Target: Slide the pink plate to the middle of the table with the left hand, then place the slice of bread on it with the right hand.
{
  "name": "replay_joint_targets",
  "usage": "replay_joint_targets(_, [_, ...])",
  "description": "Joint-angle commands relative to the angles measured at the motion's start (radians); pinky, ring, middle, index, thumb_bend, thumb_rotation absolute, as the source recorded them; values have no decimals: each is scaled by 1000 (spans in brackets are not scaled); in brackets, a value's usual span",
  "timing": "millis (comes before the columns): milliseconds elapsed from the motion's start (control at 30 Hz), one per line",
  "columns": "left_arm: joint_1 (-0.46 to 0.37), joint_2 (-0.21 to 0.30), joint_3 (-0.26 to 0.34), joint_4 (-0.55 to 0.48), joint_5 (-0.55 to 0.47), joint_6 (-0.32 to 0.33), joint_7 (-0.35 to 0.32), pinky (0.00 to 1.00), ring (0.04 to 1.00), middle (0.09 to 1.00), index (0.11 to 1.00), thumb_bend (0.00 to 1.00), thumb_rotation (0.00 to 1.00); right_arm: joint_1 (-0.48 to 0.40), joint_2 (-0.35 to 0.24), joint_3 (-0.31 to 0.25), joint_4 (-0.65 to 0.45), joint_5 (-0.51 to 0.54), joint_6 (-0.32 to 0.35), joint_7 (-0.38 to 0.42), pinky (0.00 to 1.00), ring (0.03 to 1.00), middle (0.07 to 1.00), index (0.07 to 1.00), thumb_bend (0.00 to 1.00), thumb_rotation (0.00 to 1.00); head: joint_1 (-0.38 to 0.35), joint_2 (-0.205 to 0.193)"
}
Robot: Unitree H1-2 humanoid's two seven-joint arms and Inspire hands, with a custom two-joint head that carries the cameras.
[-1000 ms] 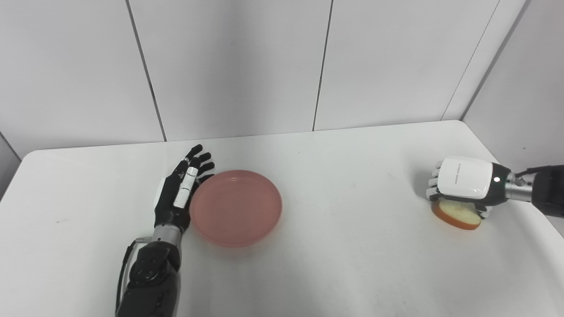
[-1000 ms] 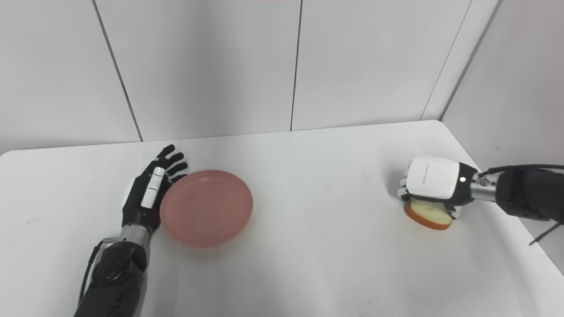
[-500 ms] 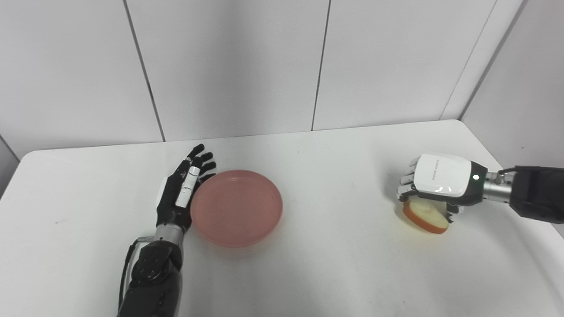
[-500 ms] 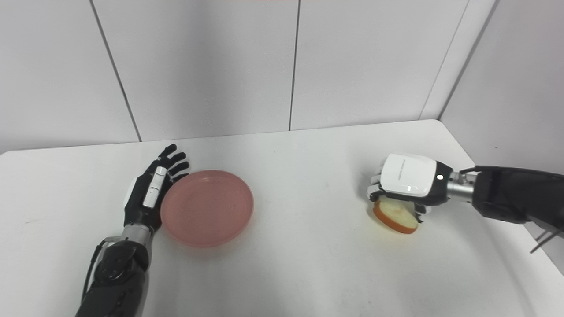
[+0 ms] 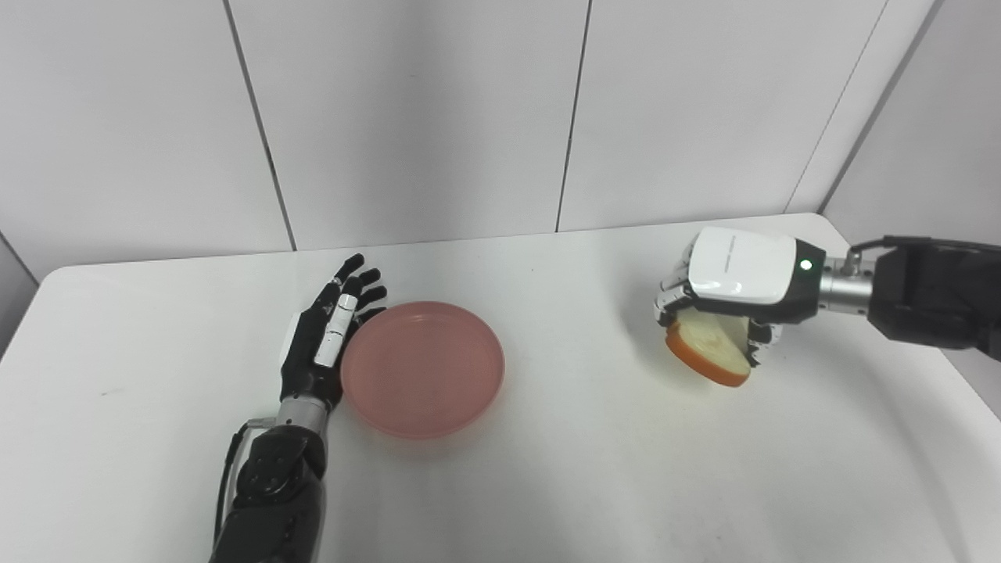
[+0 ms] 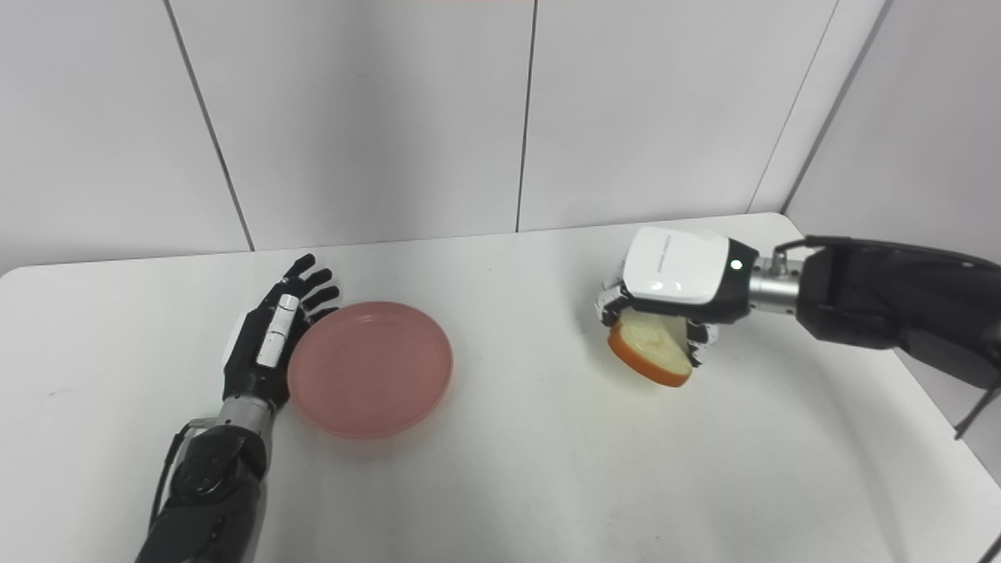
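1. The pink plate (image 5: 422,368) is seen flat on the white surface (image 5: 547,469), left of centre.
2. The left hand (image 5: 322,344) is placed just beside the plate's left rim, edge-on, fingers (image 5: 356,285) extended and spread toward the far side; nothing is held. Contact with the rim looks likely but cannot be confirmed.
3. The slice of bread (image 5: 708,350) is held by the right hand (image 5: 735,285), right of centre and well apart from the plate.
4. The slice is gripped from above: the white back of the hand is turned up, fingers (image 6: 606,301) are curled around the slice's far-left edge, and the thumb is seen at its right end.
5. The slice is tilted, orange-brown crust toward the near side, pale crumb face up. It appears lifted clear of the surface, with a shadow below.
6. The right forearm (image 6: 876,301) is extended in from the right edge.
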Motion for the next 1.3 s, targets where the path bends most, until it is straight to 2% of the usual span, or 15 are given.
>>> replay_joint_targets(0, [15,-9,0,36,1,26,11,713,786,828,844,821,749,-79,-3,-69,-48,53,-6,93,416,489,480,506,529,4,5,0])
replay_joint_targets(100, [16,-17,0,34,4,30,21,715,779,824,837,818,749,-100,32,-117,-76,72,-6,189,437,503,481,507,529,4,12,1])
replay_joint_targets(233, [16,-24,-2,34,5,28,29,722,780,825,836,816,747,-126,116,-166,-85,83,-6,290,444,521,485,507,528,6,16,2])
replay_joint_targets(367, [12,-30,-4,43,7,23,36,735,781,828,842,806,754,-151,223,-183,-70,69,-6,345,437,518,485,510,528,7,30,0])
replay_joint_targets(600, [12,-45,-3,55,10,3,53,709,773,815,836,799,746,-162,367,-210,-68,25,-6,391,401,464,478,520,526,7,60,2])
replay_joint_targets(800, [7,-54,-2,73,7,-16,61,716,781,815,832,789,744,-198,476,-187,-50,14,-6,445,430,509,487,507,528,6,74,1])
replay_joint_targets(867, [8,-59,-1,74,7,-16,64,718,782,817,834,789,741,-208,508,-167,-45,-1,-6,432,424,501,487,506,529,5,83,2])
replay_joint_targets(1100, [8,-82,-1,82,12,-19,92,719,780,817,842,814,737,-267,564,-84,-9,-9,-6,394,427,498,496,493,529,3,122,8])
replay_joint_targets(1267, [2,-98,-2,101,27,-44,122,679,764,815,847,779,740,-314,586,-11,13,-1,-6,391,445,517,485,512,527,6,146,10])
